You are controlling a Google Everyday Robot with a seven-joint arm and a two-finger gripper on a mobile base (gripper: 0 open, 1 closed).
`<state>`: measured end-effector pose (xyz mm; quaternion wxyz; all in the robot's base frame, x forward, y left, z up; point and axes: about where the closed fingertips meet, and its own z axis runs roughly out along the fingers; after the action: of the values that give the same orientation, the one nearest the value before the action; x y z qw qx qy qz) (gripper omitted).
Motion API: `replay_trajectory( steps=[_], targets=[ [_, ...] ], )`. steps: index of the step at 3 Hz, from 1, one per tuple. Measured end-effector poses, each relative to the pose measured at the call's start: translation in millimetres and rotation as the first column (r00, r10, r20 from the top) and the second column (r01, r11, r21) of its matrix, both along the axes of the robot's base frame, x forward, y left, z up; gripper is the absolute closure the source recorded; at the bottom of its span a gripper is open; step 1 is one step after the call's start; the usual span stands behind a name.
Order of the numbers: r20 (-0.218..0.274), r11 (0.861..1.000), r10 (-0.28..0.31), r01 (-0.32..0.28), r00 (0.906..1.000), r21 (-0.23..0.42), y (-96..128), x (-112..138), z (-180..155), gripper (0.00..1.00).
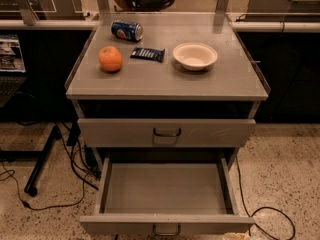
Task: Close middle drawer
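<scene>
The middle drawer (166, 225) is pulled far out at the bottom of the grey cabinet. Its shallow grey tray (165, 189) has nothing in it, and its small dark loop handle (166, 230) sits at the centre of the front. Only a pale sliver of my gripper (236, 236) shows at the bottom edge, just by the drawer's front right corner. The rest of the gripper is out of view.
The drawer above (166, 132) is nearly shut. On the cabinet top (225, 81) lie an orange (110, 59), a blue can on its side (127, 30), a dark snack bag (148, 54) and a white bowl (195, 56). Cables (75, 164) run over the floor on the left, and one cable (272, 216) on the right.
</scene>
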<state>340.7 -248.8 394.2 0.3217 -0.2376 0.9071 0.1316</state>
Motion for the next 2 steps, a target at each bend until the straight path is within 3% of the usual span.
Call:
replay_trajectory(
  steps=[1, 2],
  targets=[
    [-0.021, 1.000, 0.007, -0.007, 0.9998, 0.008, 4, 9, -4, 1.00],
    [-0.027, 1.000, 0.028, -0.028, 0.9992, -0.010, 13, 36, 1, 1.00]
  ],
)
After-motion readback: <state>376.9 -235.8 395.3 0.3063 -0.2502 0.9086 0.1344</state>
